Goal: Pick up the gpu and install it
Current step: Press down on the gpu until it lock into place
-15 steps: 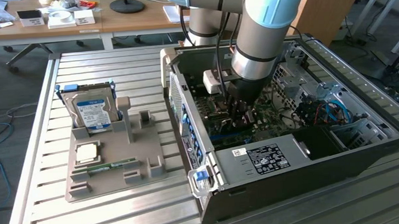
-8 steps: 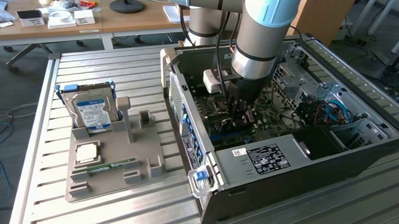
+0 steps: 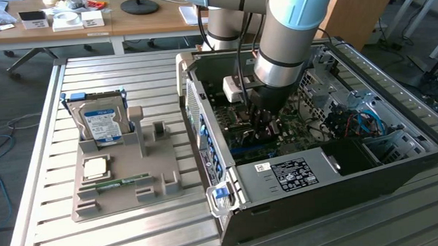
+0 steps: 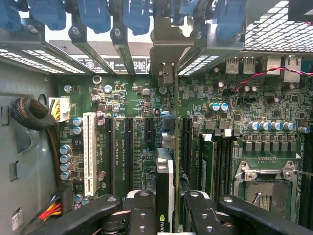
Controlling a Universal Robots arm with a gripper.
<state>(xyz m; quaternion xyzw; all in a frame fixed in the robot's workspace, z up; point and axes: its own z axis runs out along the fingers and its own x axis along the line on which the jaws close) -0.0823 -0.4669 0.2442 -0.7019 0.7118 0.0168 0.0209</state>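
Inside the computer case [image 3: 395, 166], my gripper [image 4: 172, 208] is clamped on the gpu [image 4: 165, 171], edge-on above the motherboard [image 4: 137, 142] slots. If it tilts, it may miss its slot.

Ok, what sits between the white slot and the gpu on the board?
In the wrist view, black slots run side by side between the white slot and the gpu, with small board components around them.
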